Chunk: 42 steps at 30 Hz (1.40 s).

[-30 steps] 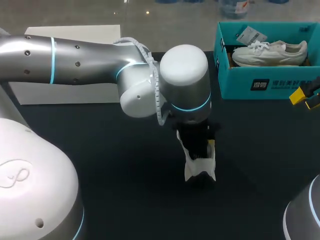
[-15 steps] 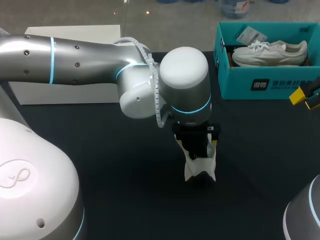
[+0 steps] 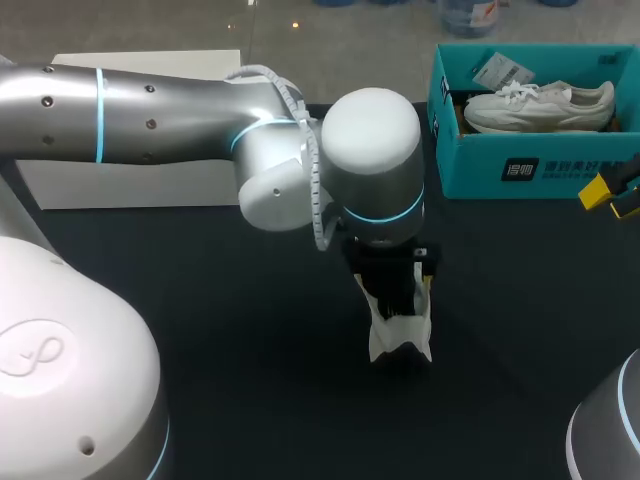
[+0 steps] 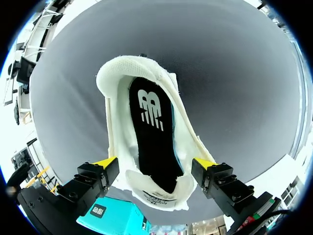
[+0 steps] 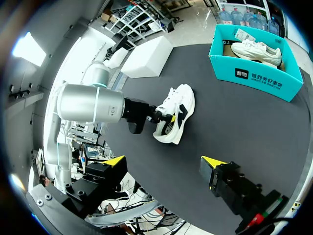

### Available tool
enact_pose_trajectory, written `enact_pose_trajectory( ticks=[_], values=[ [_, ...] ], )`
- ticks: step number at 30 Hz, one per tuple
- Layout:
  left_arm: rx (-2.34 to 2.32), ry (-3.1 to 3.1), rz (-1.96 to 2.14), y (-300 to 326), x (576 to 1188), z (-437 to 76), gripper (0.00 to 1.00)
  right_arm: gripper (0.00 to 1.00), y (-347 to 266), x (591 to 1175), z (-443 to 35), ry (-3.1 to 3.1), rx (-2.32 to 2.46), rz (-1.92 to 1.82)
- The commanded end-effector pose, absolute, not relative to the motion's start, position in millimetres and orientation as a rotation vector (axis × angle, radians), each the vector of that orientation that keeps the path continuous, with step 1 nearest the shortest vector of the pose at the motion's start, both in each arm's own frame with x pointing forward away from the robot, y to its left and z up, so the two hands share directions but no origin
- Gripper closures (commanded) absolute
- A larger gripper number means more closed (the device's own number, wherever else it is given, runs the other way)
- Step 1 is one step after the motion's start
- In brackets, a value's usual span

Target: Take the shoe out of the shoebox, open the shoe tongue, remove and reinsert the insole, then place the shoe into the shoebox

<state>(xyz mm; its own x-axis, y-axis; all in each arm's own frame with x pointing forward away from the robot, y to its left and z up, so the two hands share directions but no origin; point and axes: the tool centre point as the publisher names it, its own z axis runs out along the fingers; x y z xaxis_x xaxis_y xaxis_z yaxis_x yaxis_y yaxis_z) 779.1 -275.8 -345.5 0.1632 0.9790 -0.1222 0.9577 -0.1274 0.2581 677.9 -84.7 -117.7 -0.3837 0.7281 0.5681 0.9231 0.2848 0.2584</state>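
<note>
The black table (image 3: 250, 300) is carrying everything. My left arm (image 3: 150, 105) is stretching across it, ending near the front of the teal shoebox (image 3: 480, 170). A white box (image 3: 130, 185) is lying well apart from the shoebox, partly behind that arm. The shoebox is holding a second shoe (image 3: 540, 105). The white shoe (image 3: 400, 335) is sitting on the table in front of the shoebox, outside it, its black insole (image 4: 151, 132) showing inside. The left gripper (image 4: 155, 164) is clamping the shoe's two sides. The right gripper (image 5: 164, 164), hovering just beside the shoebox's front wall, is holding its fingers spread apart over bare table.
</note>
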Motion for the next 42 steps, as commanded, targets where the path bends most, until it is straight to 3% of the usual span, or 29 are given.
enact_pose_trajectory(
  ticks=[1,19,20,21,22,23,42],
  values=[
    [2.235,1.866,0.120,-272.8,775.0,-317.1,0.00,0.00,-84.4,679.2,-118.2,-2.220,-1.496,-0.795],
    [2.185,1.879,0.046,-252.7,802.1,-248.1,0.00,0.00,-84.4,679.2,-118.2,-2.220,-1.496,-0.795],
    [2.183,1.889,0.015,-252.2,803.8,-247.2,0.15,0.00,-84.4,679.2,-118.2,-2.220,-1.496,-0.795],
    [2.180,1.897,0.008,-251.6,805.6,-246.8,0.57,0.00,-84.4,679.2,-118.2,-2.220,-1.496,-0.795],
    [2.177,1.910,-0.006,-251.0,807.1,-246.9,0.83,0.00,-84.4,679.2,-118.2,-2.220,-1.496,-0.795],
    [2.175,1.921,-0.022,-250.8,808.4,-246.9,1.00,0.00,-84.4,679.2,-118.2,-2.220,-1.496,-0.795],
    [2.113,2.003,-0.002,-248.0,816.4,-272.5,1.00,0.00,-84.4,679.2,-118.2,-2.220,-1.496,-0.795]
  ],
)
